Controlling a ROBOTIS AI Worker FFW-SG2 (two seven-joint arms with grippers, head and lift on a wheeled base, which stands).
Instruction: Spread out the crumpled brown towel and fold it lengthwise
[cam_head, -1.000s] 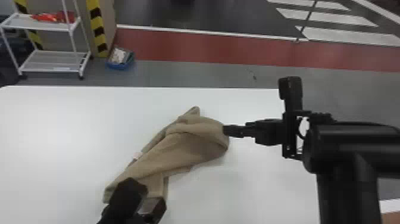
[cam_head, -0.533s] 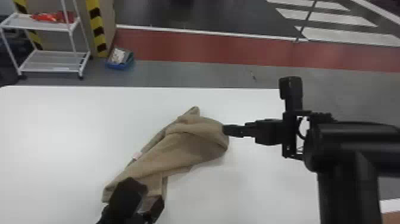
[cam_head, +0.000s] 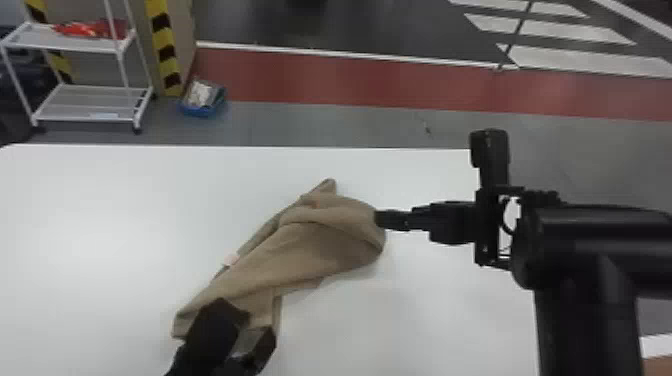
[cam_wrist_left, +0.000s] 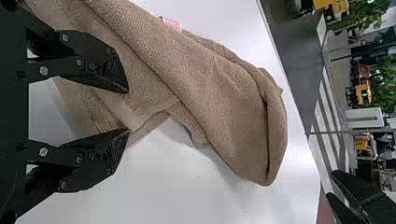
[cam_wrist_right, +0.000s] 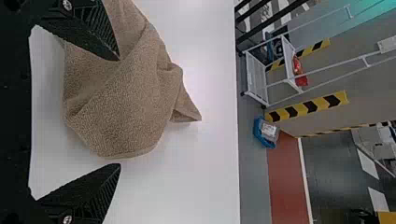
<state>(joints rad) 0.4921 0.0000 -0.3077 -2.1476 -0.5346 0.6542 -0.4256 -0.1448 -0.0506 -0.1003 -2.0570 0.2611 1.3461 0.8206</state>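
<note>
your towel (cam_head: 320, 245) lies aslant on the table (cam_head: 100, 215), brown, rumpled and doubled over itself, pale tag (cam_head: 230, 259) at one edge; your left gripper (cam_head: 251, 321) and right gripper (cam_head: 378, 220) have fingers spread.

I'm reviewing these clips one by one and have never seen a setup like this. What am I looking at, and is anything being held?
This is a robot with two black arms, each ending in a gripper of two flat fingers. The head view looks forward and down over the white table; each wrist view comes from a camera on that arm, turned on its side. A brown towel lies crumpled on the table. The left gripper is open over its near end, the right gripper open at its right side. Neither is closed on the cloth, so nothing is held.
</note>
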